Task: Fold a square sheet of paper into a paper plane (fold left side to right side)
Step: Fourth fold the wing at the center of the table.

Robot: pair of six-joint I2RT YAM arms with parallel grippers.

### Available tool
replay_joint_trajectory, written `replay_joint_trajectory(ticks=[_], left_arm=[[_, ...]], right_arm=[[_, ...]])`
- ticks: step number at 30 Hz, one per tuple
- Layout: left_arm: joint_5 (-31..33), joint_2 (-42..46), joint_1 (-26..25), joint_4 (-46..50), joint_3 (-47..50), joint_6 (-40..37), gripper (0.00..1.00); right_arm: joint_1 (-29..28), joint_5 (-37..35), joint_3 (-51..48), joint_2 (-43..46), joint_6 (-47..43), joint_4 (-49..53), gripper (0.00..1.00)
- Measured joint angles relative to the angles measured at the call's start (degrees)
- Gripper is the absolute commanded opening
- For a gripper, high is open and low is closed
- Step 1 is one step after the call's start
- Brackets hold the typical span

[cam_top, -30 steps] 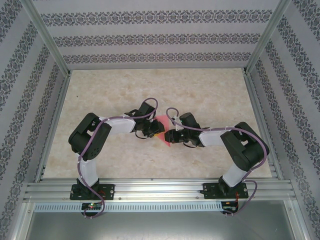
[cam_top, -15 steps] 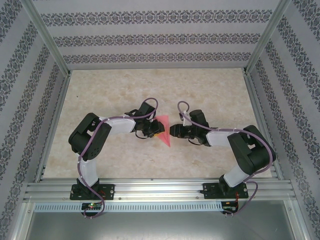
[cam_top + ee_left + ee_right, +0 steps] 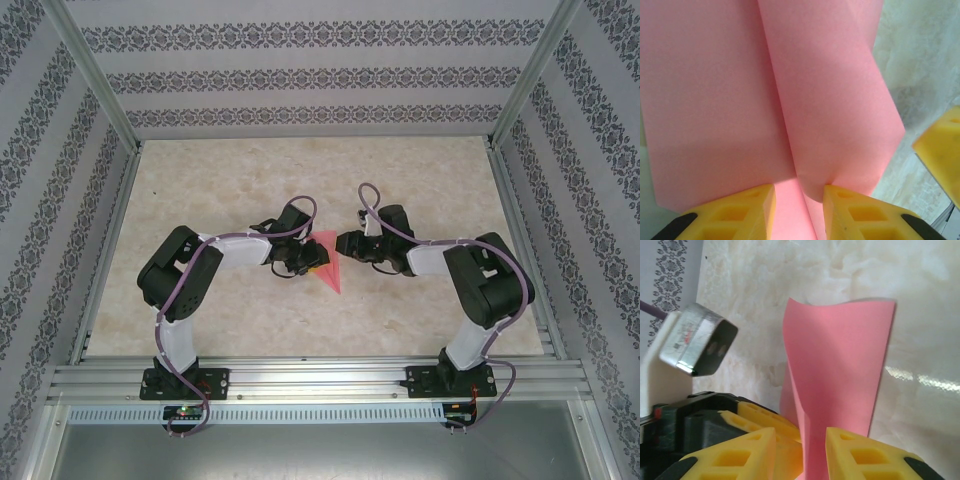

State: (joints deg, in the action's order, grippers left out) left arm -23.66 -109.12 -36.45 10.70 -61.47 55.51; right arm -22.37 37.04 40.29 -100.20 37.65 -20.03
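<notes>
Pulling back from the near part of the folded pink paper, the right gripper is now sitting further up the table than a second ago. The left gripper is staying where it was, and the paper's point is now lying uncovered.

From above, the paper is lying as a slim triangle just right of the left gripper, touching it. Its long axis is running from a broad end beside that gripper to a sharp tip, which is pointing toward the arm bases and slightly right. The right gripper is sitting close to the broad end, on the side away from the left gripper.

At the left wrist, the left gripper is keeping its yellow fingers a little apart, straddling a long crease, with paper lying in the gap. The flap right of the crease is bulging upward.

At the right wrist, the right gripper is also holding its fingers parted, and the paper is rising out of the gap between them. Whether either pair is actually squeezing the paper I cannot tell.

A beige marbled tabletop is spreading out around the left gripper. Aluminium frame rails are running along the edge nearest the arm bases. Walls in striped, patterned wallpaper are closing in the far and side edges.
</notes>
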Motion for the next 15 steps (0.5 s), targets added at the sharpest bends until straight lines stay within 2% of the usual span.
replay_joint_trajectory(ticks=[10, 15], left_arm=[[0.04, 0.02, -0.07, 0.09, -0.09, -0.15, 0.33], [0.04, 0.0, -0.07, 0.11, -0.09, -0.15, 0.33]], right_arm=[[-0.13, 1.68, 1.2, -3.5, 1.51, -1.64, 0.31], [-0.52, 1.79, 1.86, -4.35, 1.55, -2.19, 0.27]])
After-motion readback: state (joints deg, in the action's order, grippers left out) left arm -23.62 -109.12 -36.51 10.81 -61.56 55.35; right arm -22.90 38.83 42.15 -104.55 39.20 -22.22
